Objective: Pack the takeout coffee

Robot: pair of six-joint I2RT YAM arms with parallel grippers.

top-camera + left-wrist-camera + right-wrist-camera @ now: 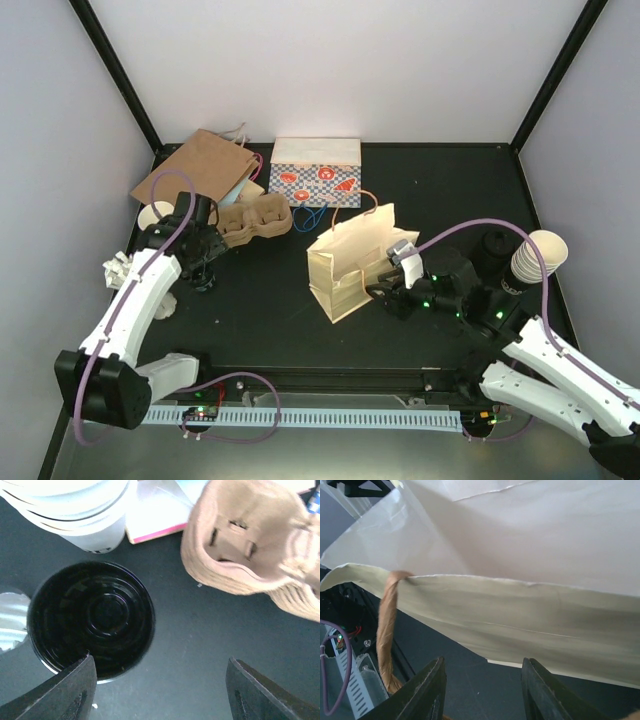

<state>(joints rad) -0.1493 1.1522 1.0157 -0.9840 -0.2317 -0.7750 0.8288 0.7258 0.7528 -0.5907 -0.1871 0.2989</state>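
We read the top view as a clock w/ the table centre as hub. Biggest is the flat black table (pixel 270 320). Just off centre toward 3 o'clk sits the cream paper carrier bag (pixel 345 265) w/ twisted brown handles. At 12 o'clk stands the blue-and-white chequered box (pixel 315 172) w/ red motifs. At 11 o'clk the flat brown paper bag (pixel 190 168) lies on its side.

The R gripper (pixel 482 661) is at the cream bag's 4 o'clk corner. In its wrist view the jaws are partway apart w/ dark table btw them. Their tips are just under the bag's cream edge, and we see nothing clamped. The L gripper (pixel 160 659) hangs at 9 o'clk, jaws spread wide, holding nothing.

The moulded brown cardboard cup carrier (pixel 255 222) lies at 10–11 o'clk, just beside the brown bag. A stack of lidless cream paper cups (pixel 535 258) tilts at 3 o'clk nr the table edge.

Smallest is the stack of round black plastic lids on the table under the L gripper. In the L wrist view it is at 9 o'clk, not btw the jaws. Its rim meets the 7 o'clk finger, but we can't tell if they touch.
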